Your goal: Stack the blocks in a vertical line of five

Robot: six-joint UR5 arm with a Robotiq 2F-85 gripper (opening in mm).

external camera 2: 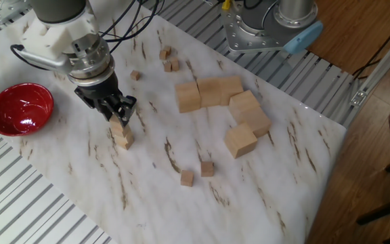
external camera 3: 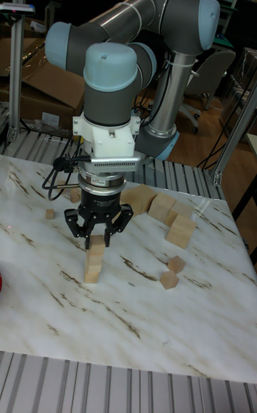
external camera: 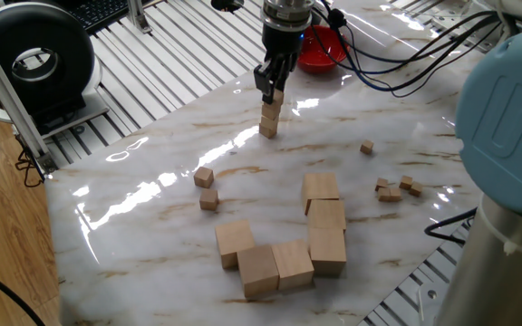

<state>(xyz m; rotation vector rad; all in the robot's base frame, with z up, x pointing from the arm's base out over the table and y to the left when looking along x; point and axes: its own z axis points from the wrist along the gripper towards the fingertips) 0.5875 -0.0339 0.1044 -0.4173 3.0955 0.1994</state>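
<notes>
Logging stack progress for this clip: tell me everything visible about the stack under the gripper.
The stack is four small plain light-wood blocks, standing upright on the marble table, slightly uneven at the edges. The gripper sits at the top block, fingers either side; contact cannot be told. Near the red bowl, apart from it.

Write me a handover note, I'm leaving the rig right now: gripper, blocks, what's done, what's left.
Gripper: at the stack, fingers on either side of the top block; gripping or released, cannot tell.
Stack: four blocks high, upright, near the red bowl.
Loose blocks: two, lying on the marble table, apart from the large cubes and the several smallest ones.
Done: four of five.
Left: let go if holding, then add one of the two loose blocks.
</notes>
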